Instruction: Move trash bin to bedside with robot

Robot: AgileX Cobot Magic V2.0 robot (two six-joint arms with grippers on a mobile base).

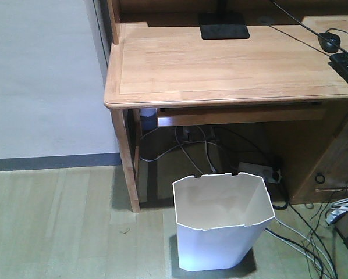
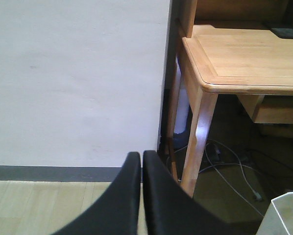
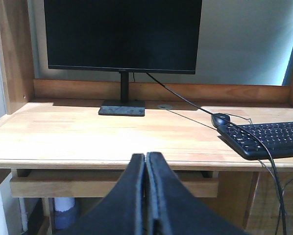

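Before the light wooden desk (image 1: pixel 220 70), the white faceted plastic trash bin (image 1: pixel 220 244) stands untouched (open rim up, easy to grab); left gripper (image 2: pixel 141 155) and right gripper (image 3: pixel 145 156) sit pinched together, empty, apparently pre-approach.

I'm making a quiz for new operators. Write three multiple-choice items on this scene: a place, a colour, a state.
1. Where does the bin stand?
A. on a chair
B. on the floor before the desk
C. on a bed

2. What colour is the bin's outside?
A. white
B. black
C. green

3. The left gripper has its fingers:
A. spread wide
B. shut on the bin
C. shut, holding nothing

Answers: 1 B, its base is on the floor in front of the desk; 2 A, its outer wall is white; 3 C, the fingers meet with nothing between them.
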